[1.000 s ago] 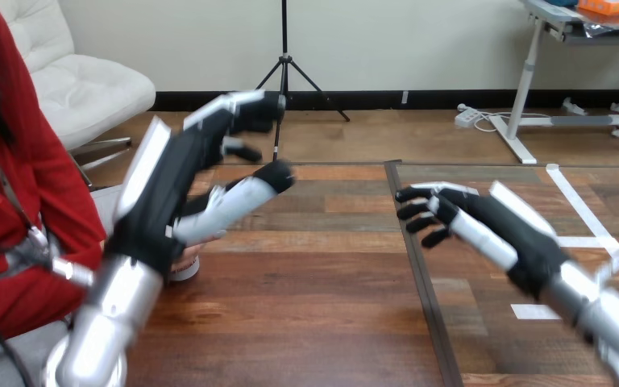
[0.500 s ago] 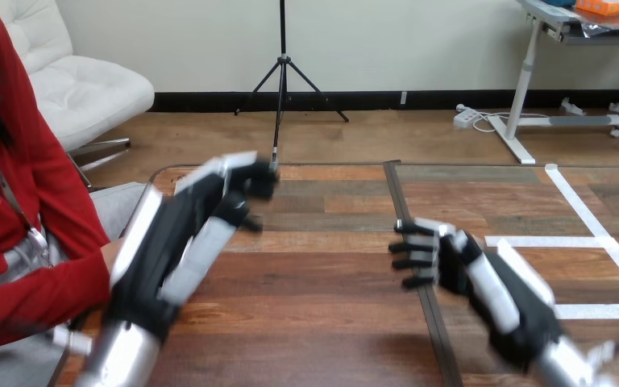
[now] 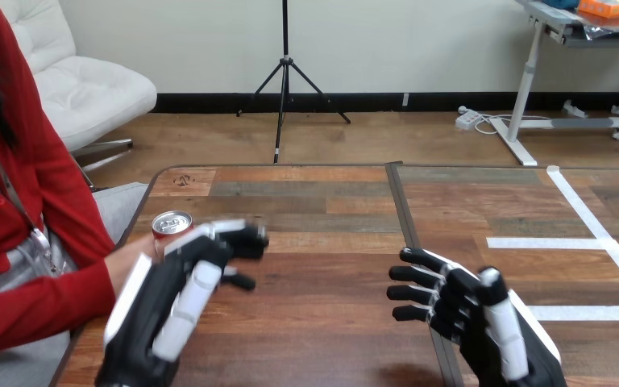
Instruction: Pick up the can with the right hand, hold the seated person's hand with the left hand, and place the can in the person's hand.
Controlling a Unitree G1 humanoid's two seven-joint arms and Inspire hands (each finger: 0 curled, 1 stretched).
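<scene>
A red can with a silver top [image 3: 172, 224] stands upright near the table's left edge. The person's hand [image 3: 131, 263] rests against its left side; I cannot tell whether it grips the can. My left hand [image 3: 179, 294] lies low in front of the can and the person's hand, hiding the can's lower part. Its fingers [image 3: 240, 239] are relaxed and reach right of the can without curling round anything. My right hand [image 3: 483, 322] hovers low at the right near the front edge, palm turned left, fingers loosely spread and holding nothing.
The wooden table [image 3: 322, 266] has a dark seam [image 3: 409, 234] running front to back just left of my right hand. White tape lines [image 3: 568, 242] mark its right part. The person's red sleeve [image 3: 32, 302] lies along the left edge.
Both hands have moved towards the table's near edge. My left hand has come down and back, uncovering the can beside the person's hand. The right hand has come closer.
</scene>
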